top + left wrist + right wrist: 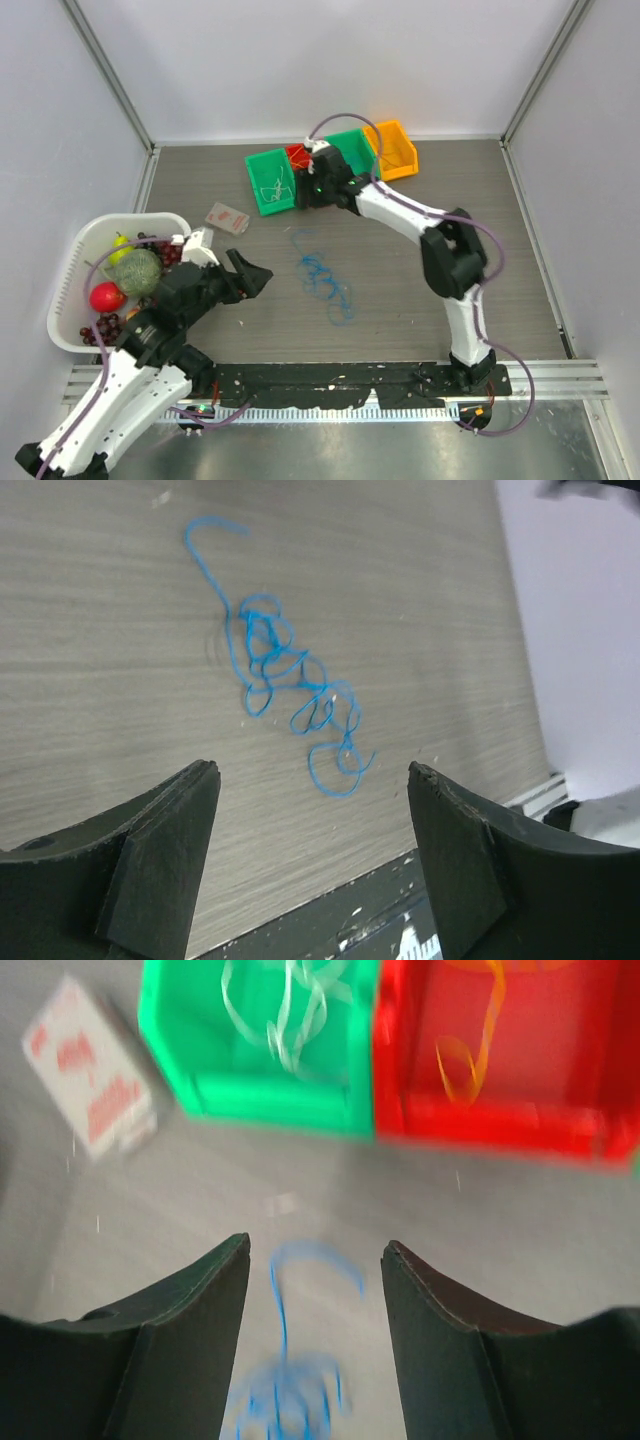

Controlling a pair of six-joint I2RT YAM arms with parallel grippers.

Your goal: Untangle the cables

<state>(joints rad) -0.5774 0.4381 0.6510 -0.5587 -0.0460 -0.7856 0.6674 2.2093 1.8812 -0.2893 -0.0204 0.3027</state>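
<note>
My left jaws stand apart and empty, with the blue cable (262, 630) tangled on the desk (100, 630) just ahead. My right jaws gape too. Beyond them lie a white cable (288, 1030) in the green bin (270, 1100) and an orange cable (490, 1015) in the red bin (500, 1125).

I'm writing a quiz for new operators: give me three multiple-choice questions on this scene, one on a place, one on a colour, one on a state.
1. Where does the blue cable lie? A on a shelf; B on the table; C in a bin.
2. What colour is the bin holding the orange cable? A red; B blue; C white.
3. How do the left gripper's jaws stand? A shut on the cable; B shut on nothing; C open.
Key: B, it lies on bare tabletop; A, red walls surround it; C, a wide empty gap parts them.
</note>
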